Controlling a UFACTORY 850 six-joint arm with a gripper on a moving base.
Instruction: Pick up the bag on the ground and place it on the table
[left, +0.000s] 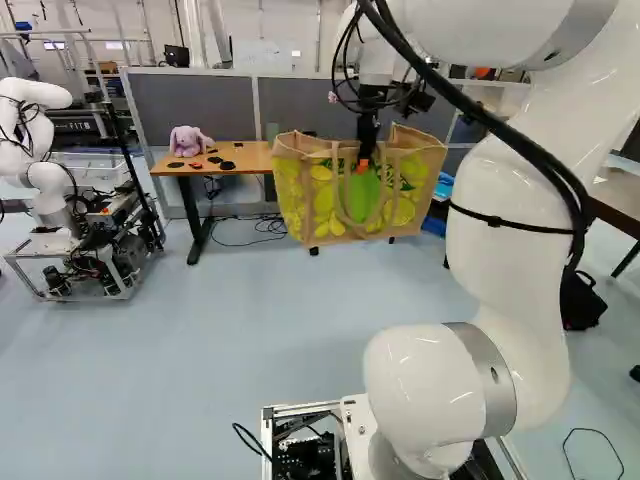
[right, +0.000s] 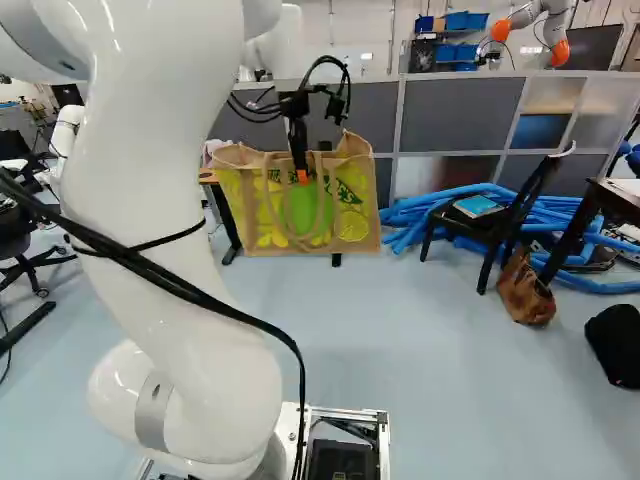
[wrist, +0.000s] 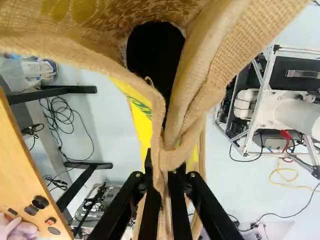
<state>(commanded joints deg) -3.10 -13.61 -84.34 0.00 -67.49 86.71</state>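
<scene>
Inspected: the gripper (left: 364, 160) and the bag (left: 345, 210). I find the gripper pinching the bag by its top rim; in the wrist view the woven cloth is gathered between the two fingers, one on each side. The bag hangs upright below the gripper, its mouth upward and partly open, its base off the floor (left: 260, 330). Its printed side shows yellow and green to both base cameras. It is not on the desk (left: 240, 153). In the left base view it covers the desk's right end; in the wrist view the desk's long edge lies beside the bag, with floor showing between the two.

On the desk I note a plush toy (left: 187, 140) at the far left corner, as the left base view shows it, and small dark discs (wrist: 40, 202) between the toy and the near edge. Loose cables (left: 260, 228) lie on the floor below the desk. A grey partition (left: 190, 105) stands behind it.

At the left of the left base view stands another robot (left: 35, 150) on a wheeled frame. At the right of the right base view I record a black chair (right: 495, 225) with a blue book (right: 477, 206) on its seat, blue tubes (right: 410, 215) behind it, and a brown handbag (right: 525, 290) on the floor.
</scene>
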